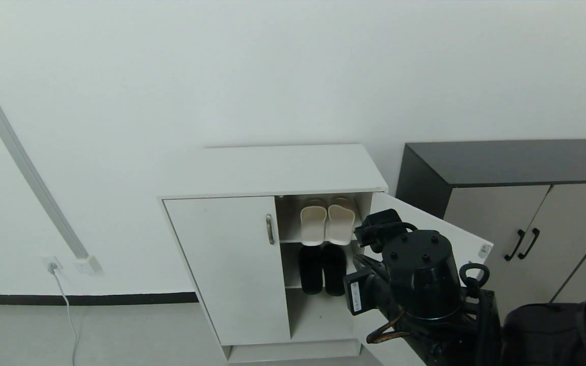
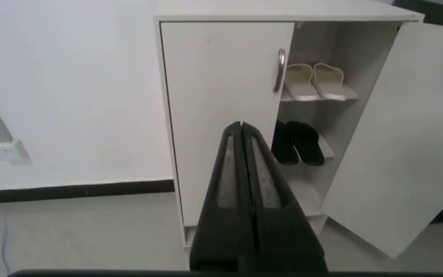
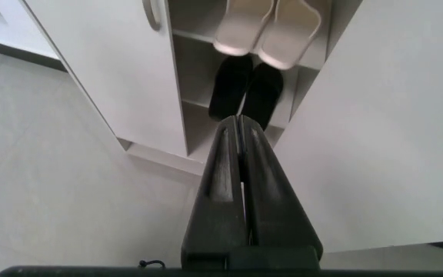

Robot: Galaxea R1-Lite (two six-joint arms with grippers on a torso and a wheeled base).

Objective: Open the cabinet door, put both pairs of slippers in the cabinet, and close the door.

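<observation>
two pairs: beige slippers (image 1: 327, 224) above black slippers (image 1: 322, 268) in one cabinet (image 1: 283, 170), well beyond left gripper (image 2: 241, 127) and right gripper (image 3: 241, 121), both closed, empty.

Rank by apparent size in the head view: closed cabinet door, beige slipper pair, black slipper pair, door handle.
1. closed cabinet door
2. beige slipper pair and black slipper pair, too alike to rank
3. door handle, smallest

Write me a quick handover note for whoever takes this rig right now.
Left gripper: jaws shut, empty, facing the cabinet.
Right gripper: jaws shut, empty, beside the open door.
Beige slippers sit on the upper shelf, black slippers on the shelf below.
Done: door opened, both pairs stowed.
Left: close the open door.
</observation>
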